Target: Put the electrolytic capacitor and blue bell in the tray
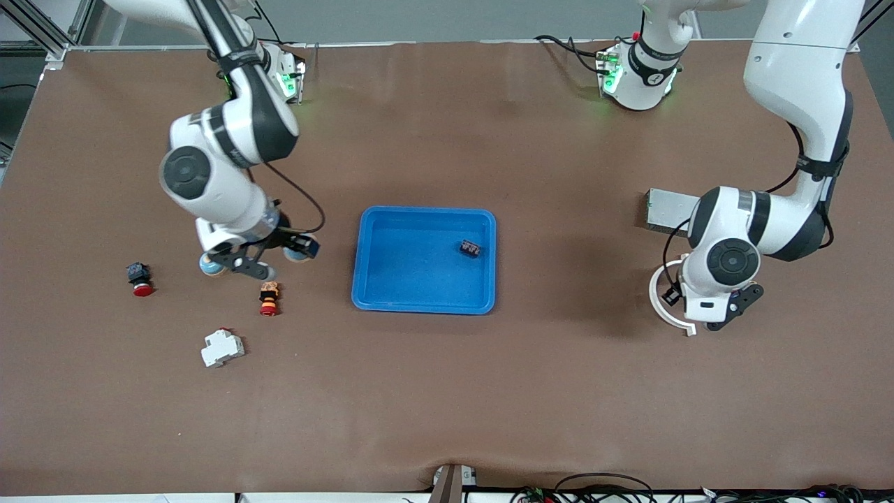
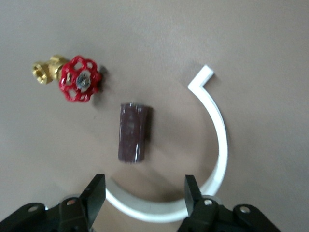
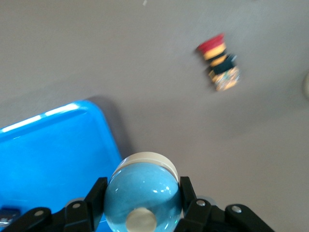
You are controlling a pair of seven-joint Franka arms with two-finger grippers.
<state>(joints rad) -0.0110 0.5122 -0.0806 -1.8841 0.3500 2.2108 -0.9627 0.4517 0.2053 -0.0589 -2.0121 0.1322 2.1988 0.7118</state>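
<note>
The right gripper (image 3: 140, 205) is clamped on the glossy light-blue domed bell (image 3: 142, 191), holding it above the brown table just beside the shallow bright blue plastic tray (image 1: 424, 297) at the right arm's end of it; the bell is not yet over the tray floor. The sound move is to carry it well inside the rim, lower it close to the floor and only then release, since a round dome dropped from height is likely to roll or bounce out. The tray already holds a small dark block-like part (image 1: 470, 248) near the corner toward the left arm, so the bell is better set on bare floor. At the left arm's end of the table, the left gripper (image 2: 145, 193) hangs with its fingers parted over the dark brown cylindrical electrolytic capacitor (image 2: 132, 133), which lies on its side inside the curve of a white C-shaped plastic clip (image 2: 219, 145), beside a brass valve with a red handwheel (image 2: 79, 79). The fingers should come down astride the capacitor's round sides, clear of the clip, and close squarely so that the cylinder does not squirt out.
</note>
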